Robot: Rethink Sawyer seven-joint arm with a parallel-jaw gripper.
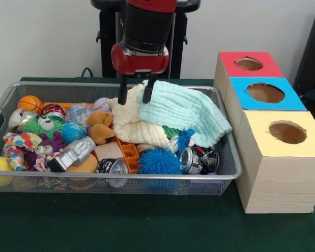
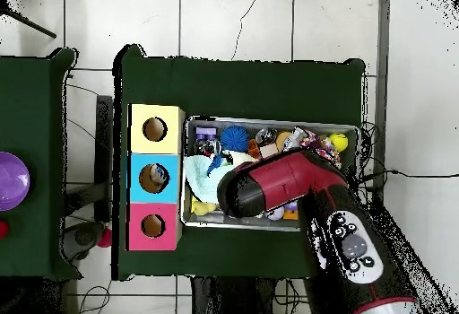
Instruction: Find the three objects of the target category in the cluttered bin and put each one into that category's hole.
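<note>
Front view: gripper point(image 1: 136, 92), its 2 fingers spread, hangs at upper center over the cream cloth point(image 1: 130, 123) in the bin point(image 1: 228, 157)

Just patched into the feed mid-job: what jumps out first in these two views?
The red and black arm dominates, its open claw poised over the cream cloth and mint cloth heaped at the back of the wire bin. The bin is packed with toys, a spiky blue ball and crushed cans along its front edge. Beside it stand three wooden boxes with holes, topped red, blue and yellow.
</note>
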